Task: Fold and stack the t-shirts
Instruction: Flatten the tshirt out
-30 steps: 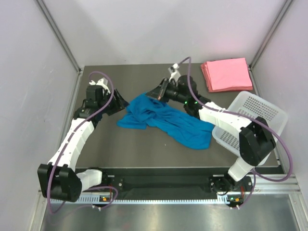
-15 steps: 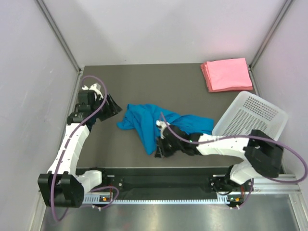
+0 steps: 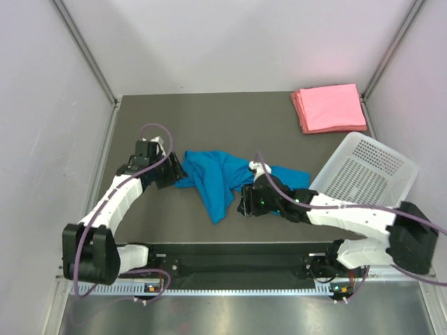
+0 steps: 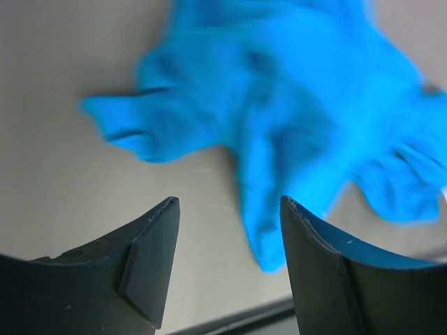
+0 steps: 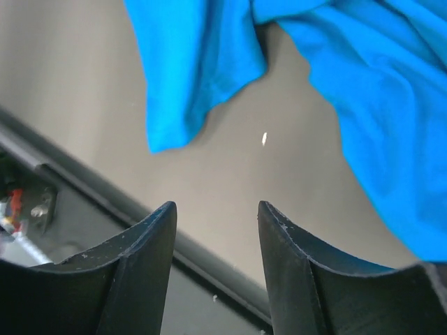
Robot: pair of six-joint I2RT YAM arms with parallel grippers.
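Left gripper [image 3: 170, 172] has its jaws apart and nothing between them. It has come in from the left side of the bench [image 3: 133, 125] and now sits just beside the left edge of the blue t-shirt [image 3: 216, 174]; I can't tell whether it touches the cloth. Its wrist view shows bare bench and the tip of the shirt's flap between the fingertips [image 4: 159, 209], with the blurred shirt ahead.

The shirt is at mid-bench, crumpled and unfolded. It was spread wider a second ago and is now bunched tighter. Its long axis runs roughly left to right, and one loose flap points toward the near edge.

Right gripper [image 3: 246, 202] was clamped on the shirt's far side a second ago. It has since pulled cloth toward the near edge and let go. Its jaws are now parted and empty, just beside the flap.

I judge the folding of this shirt as barely begun, since it still needs flattening.

The pink t-shirts [image 3: 328, 107] lie stacked and folded at the far right corner. The white basket [image 3: 363, 174] is near right.
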